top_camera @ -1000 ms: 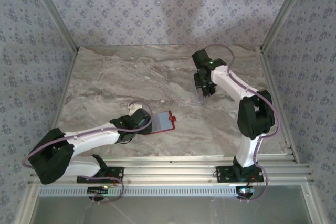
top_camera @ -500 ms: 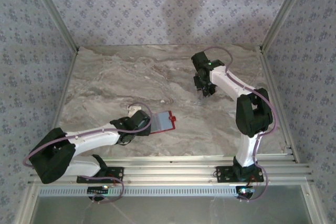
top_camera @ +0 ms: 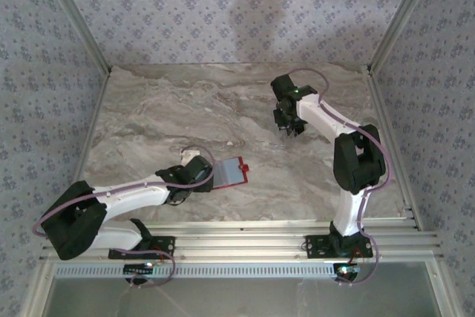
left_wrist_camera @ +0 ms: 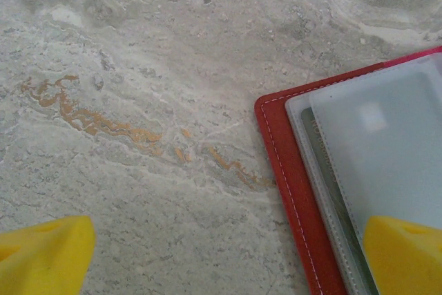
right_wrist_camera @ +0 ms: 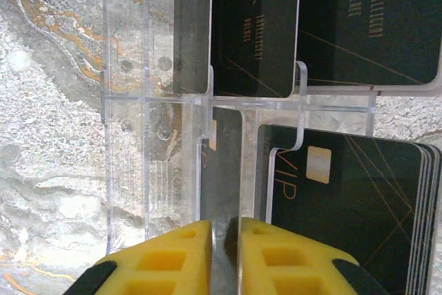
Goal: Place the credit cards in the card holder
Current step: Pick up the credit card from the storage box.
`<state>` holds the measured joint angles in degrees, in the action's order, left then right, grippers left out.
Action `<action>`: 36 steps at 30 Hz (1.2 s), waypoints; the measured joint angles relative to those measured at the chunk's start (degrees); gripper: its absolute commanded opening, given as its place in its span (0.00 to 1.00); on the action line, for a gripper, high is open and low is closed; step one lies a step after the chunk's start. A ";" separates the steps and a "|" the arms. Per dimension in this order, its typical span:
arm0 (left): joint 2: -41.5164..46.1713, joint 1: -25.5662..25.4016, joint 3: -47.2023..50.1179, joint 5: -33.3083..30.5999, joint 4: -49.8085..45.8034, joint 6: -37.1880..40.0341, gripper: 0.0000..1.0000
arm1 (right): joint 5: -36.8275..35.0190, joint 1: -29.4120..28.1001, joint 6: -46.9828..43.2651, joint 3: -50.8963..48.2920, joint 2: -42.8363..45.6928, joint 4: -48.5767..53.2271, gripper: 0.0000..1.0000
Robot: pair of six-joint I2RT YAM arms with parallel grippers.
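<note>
The red card holder lies open on the marble, its greyish clear pockets up inside the red rim. My left gripper hovers open at its left edge, its jaws wide apart with one yellow fingertip over the pockets. Black credit cards stand in a clear acrylic rack, with more in the far row. At the rack, my right gripper has its yellow pads nearly together on one upright black card.
Metal rails and the arm bases line the near table edge. Patterned walls with corner posts close the back and sides. Open marble lies between the card holder and the rack.
The right gripper has lowered slightly and its jaws have closed in on a card in the rack. The left arm and the card holder have not moved.
</note>
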<state>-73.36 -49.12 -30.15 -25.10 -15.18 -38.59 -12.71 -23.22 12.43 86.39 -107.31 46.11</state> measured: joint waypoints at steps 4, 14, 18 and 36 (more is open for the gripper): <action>0.00 0.00 0.00 0.02 -0.02 0.00 1.00 | 0.63 0.28 0.11 0.00 0.02 -0.04 0.08; 0.22 0.00 -0.02 0.09 -0.31 0.07 1.00 | 3.45 1.09 0.17 0.13 0.46 -0.20 0.00; 0.61 0.00 -0.09 0.44 -0.31 0.22 1.00 | 4.13 1.14 0.17 0.35 0.81 0.04 0.00; -0.37 0.20 -0.11 -0.72 -3.10 -3.32 1.00 | 10.03 1.14 1.62 1.01 11.04 -1.36 0.00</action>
<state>-73.73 -48.93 -30.26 -25.82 -18.28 -41.91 -2.68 -22.09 14.04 87.39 -96.27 44.75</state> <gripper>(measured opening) 0.997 0.055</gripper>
